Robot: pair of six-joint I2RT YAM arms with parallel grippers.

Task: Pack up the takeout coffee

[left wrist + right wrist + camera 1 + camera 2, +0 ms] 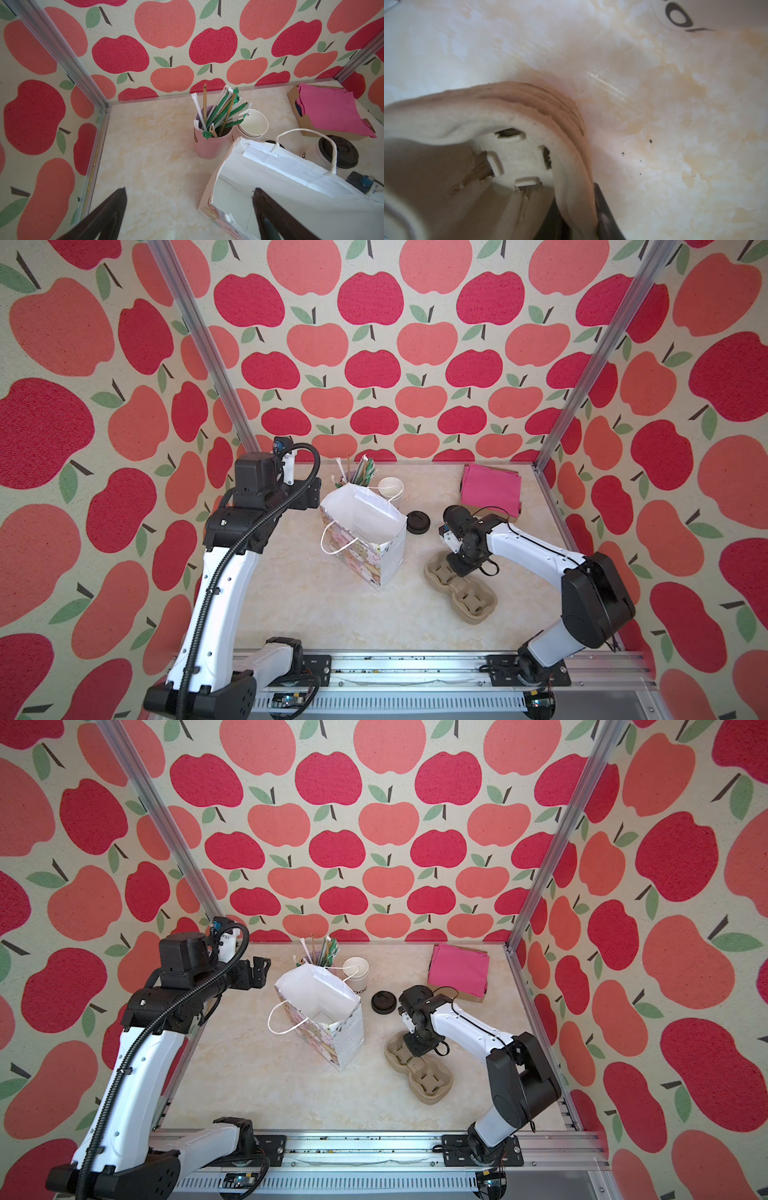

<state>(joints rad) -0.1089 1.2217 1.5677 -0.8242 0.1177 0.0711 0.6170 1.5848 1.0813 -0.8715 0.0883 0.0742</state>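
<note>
The takeout coffee [417, 522] stands upright on the counter [311, 614], well to the right of the open paper bag [390, 556] in both top views, partly behind the right gripper. Its round black lid [382, 1002] is seated level on top, with a raised rim and a sunken centre. The left wrist view shows the small white paper cup [311, 150] beneath, black lettering printed low on its side. Its lettered base [679, 14] shows at the edge of the right wrist view.

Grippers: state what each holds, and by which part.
The right gripper pinches the pulp cup carrier by the rim of an end well; the left gripper, jaws open, holds nothing.
</note>
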